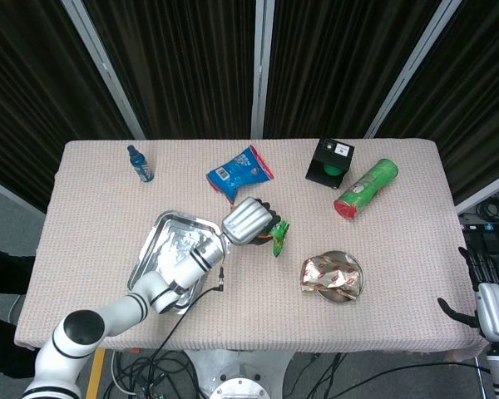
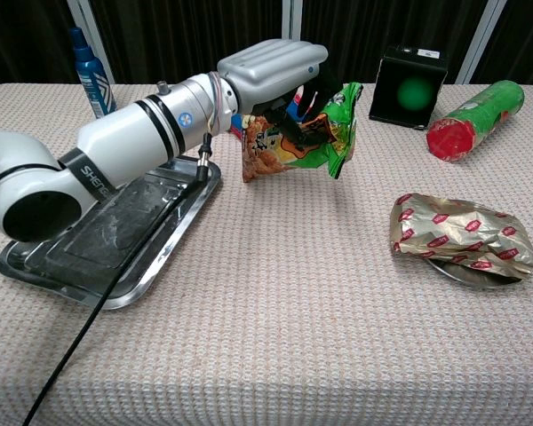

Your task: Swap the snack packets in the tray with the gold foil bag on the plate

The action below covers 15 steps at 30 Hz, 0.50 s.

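Note:
My left hand [image 1: 248, 222] [image 2: 275, 71] grips the snack packets [image 2: 295, 140] [image 1: 277, 237], green and orange, and holds them in the air over the middle of the table. The steel tray [image 1: 160, 249] [image 2: 151, 240] lies skewed to the left with my forearm above it and nothing visible in it. The gold foil bag [image 1: 328, 275] [image 2: 457, 232] with red labels lies on the plate [image 1: 354, 287] [image 2: 480, 276] at the right. My right hand [image 1: 487, 295] hangs off the table's right edge, its fingers apart, holding nothing.
A blue snack bag [image 1: 239, 172] [image 2: 234, 114] lies behind the left hand. A black box with a green dot [image 1: 329, 161] [image 2: 410, 85] and a green can on its side [image 1: 366, 188] [image 2: 475, 119] sit at the back right. A blue bottle [image 1: 139, 163] [image 2: 89, 68] stands back left.

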{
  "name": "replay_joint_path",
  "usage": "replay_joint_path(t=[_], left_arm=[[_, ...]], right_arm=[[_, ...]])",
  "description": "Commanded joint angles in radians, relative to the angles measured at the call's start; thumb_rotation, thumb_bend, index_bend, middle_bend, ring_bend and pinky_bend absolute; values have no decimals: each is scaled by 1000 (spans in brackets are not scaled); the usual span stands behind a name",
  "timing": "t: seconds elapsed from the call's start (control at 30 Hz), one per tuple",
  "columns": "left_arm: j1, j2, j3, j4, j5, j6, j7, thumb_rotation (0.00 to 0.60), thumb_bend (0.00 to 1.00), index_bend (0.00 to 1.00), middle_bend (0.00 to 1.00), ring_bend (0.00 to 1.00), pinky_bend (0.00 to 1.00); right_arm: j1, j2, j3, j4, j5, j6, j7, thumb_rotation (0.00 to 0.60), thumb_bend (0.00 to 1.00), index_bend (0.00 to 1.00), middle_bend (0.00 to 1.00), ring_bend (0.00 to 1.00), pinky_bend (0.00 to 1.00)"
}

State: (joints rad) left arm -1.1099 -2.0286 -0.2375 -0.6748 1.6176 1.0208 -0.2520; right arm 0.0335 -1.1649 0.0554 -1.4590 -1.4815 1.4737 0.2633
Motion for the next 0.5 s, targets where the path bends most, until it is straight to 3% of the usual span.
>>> replay_joint_path(t=[0.03, 0.07, 0.2, 0.27, 0.5], left_arm=[[-4, -32, 14, 36, -16, -4, -10, 600, 389, 639, 631, 547, 628], [-4, -35, 22, 44, -18, -14, -8, 600, 379, 600, 599, 523, 609], [-3, -26, 48, 51, -28, -55, -10, 600, 270, 206, 279, 229, 352], [4, -23, 46, 54, -39, -44, 1, 600, 254, 127, 198, 145, 277], [49, 53, 50, 7, -67, -4, 63, 600, 244, 90, 147, 82, 224]], right_arm=[[1, -2, 0, 5, 1, -4, 6, 600, 113, 0, 0, 0, 0], [1, -2, 0, 6, 0, -4, 7, 600, 113, 0, 0, 0, 0], [1, -4, -1, 9, -3, -4, 7, 600, 113, 0, 0, 0, 0], [1, -5, -1, 10, -2, -4, 7, 600, 112, 0, 0, 0, 0], [8, -9, -6, 7, -13, -14, 0, 600, 112, 0, 0, 0, 0]])
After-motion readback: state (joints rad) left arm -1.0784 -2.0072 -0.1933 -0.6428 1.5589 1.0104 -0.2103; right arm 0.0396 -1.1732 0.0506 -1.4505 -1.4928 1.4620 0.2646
